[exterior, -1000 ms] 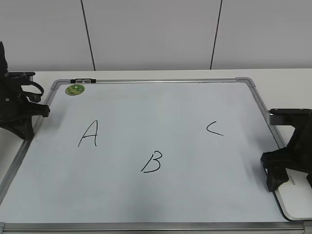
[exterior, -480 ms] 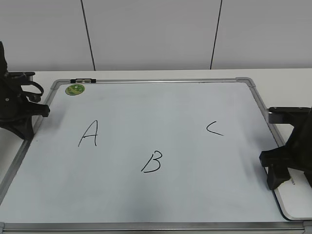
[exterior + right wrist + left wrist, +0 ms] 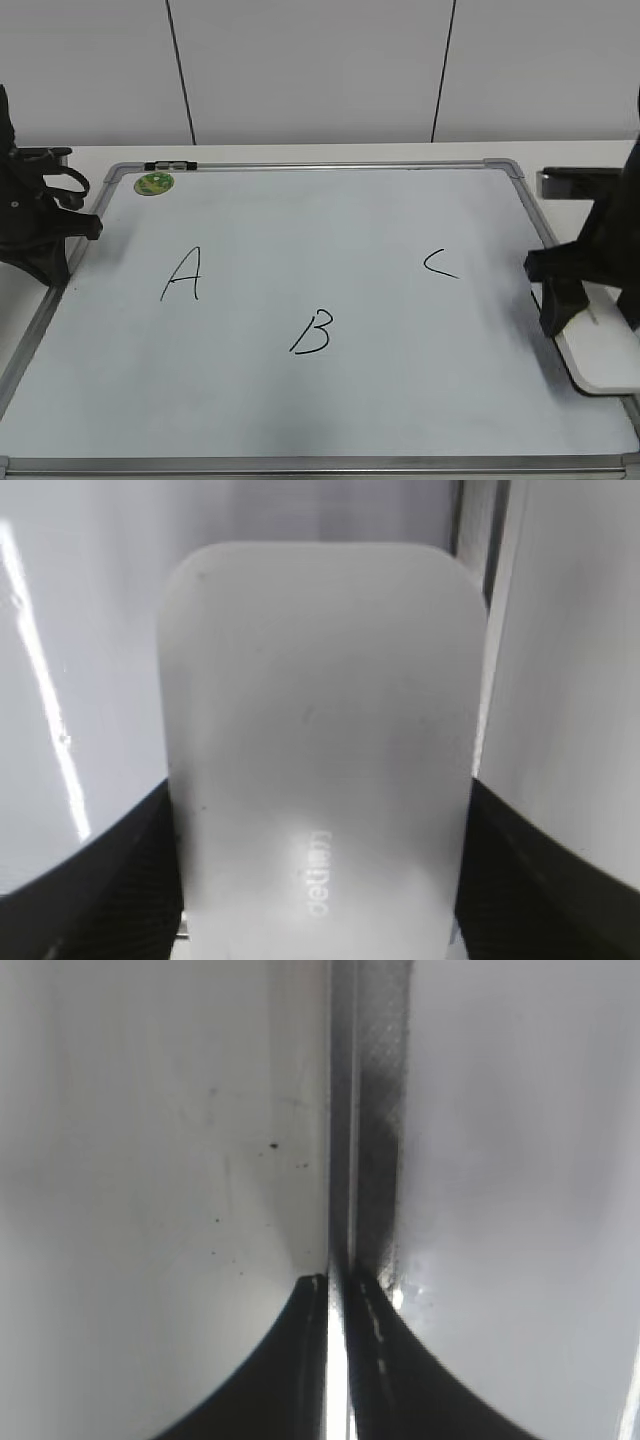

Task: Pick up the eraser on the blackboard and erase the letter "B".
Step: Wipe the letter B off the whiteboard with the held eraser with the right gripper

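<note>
The right end effector [image 3: 567,300] sits at the right edge of the exterior view, and the eraser [image 3: 606,355] lies between its two fingers at the lower right. In the right wrist view the eraser [image 3: 318,750] fills the middle of the frame, and a dark finger [image 3: 90,880] presses in on each long side at the bottom corners, so the end effector is pinching the eraser across its width. That hold leaves the flat underside free to face the board, which suits wiping. The eraser is lifted clear of the board.

The blackboard [image 3: 330,420] lies flat on the table [image 3: 300,153], filling most of the exterior view. The B [image 3: 311,332] is low and centre, well apart from the eraser. The A [image 3: 182,275] is to its upper left and the C [image 3: 440,263] to its upper right, between the B and the eraser. A sweep toward the B would likely need to pass below the C to spare it.

The left end effector [image 3: 40,225] is parked at the left edge over the frame, out of the way. In its wrist view the fingers [image 3: 300,1360] are pressed almost together on nothing. A green magnet [image 3: 154,184] sits at the board's upper left corner.
</note>
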### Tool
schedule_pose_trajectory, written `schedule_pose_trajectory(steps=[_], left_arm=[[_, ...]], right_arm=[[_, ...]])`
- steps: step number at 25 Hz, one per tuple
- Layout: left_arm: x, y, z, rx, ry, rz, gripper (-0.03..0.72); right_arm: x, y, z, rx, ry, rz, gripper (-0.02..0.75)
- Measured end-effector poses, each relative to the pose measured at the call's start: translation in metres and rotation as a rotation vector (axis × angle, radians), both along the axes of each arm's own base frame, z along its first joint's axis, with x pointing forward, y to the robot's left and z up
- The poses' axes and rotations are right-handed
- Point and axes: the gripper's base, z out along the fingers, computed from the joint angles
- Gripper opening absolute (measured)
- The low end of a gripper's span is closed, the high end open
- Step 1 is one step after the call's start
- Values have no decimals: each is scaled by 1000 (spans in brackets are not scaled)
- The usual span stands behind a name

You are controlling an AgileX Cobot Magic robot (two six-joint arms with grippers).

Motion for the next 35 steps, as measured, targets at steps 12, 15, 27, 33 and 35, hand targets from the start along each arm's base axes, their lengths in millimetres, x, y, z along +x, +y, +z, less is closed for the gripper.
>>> schedule_pose_trajectory(steps=[12, 15, 27, 33, 35], left_arm=[[0, 0, 0, 0, 0, 0, 25], [0, 0, 0, 0, 0, 0, 25], [0, 0, 0, 0, 0, 0, 25], [0, 0, 0, -6, 0, 4, 25], [0, 0, 0, -6, 0, 4, 25]], right_arm=[[49, 97, 27, 3, -4, 275, 530], [60, 127, 24, 9, -27, 336, 530], [66, 201, -21, 1, 3, 483, 529], [67, 203, -33, -7, 30, 484, 529], [68, 203, -34, -6, 34, 484, 529]])
